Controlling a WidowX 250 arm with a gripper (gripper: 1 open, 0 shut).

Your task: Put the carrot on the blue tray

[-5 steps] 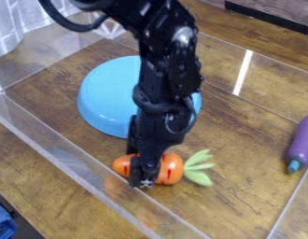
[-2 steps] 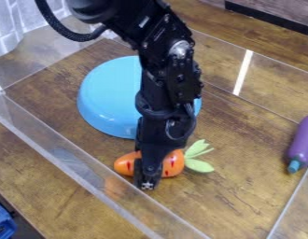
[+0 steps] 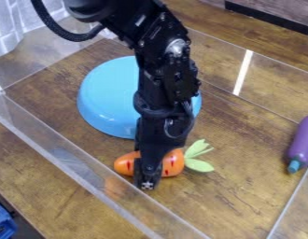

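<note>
The orange carrot (image 3: 169,165) with light green leaves (image 3: 198,157) lies on the wooden table, just in front of the blue tray (image 3: 109,91). My black gripper (image 3: 149,175) comes straight down onto the carrot's middle, its fingertips straddling the orange body. The jaws look closed around the carrot, which still rests on the table. The arm hides the tray's right rim and the carrot's centre.
A purple eggplant-like toy (image 3: 301,142) lies at the right edge. Clear plastic walls (image 3: 69,159) fence the work area on the near left side and at the back. A blue object (image 3: 1,224) sits outside at the bottom left corner.
The arm shifted slightly right and the carrot's leaves moved up a little between one second ago and 0.4 s ago. Since then the arm has shifted slightly left.
</note>
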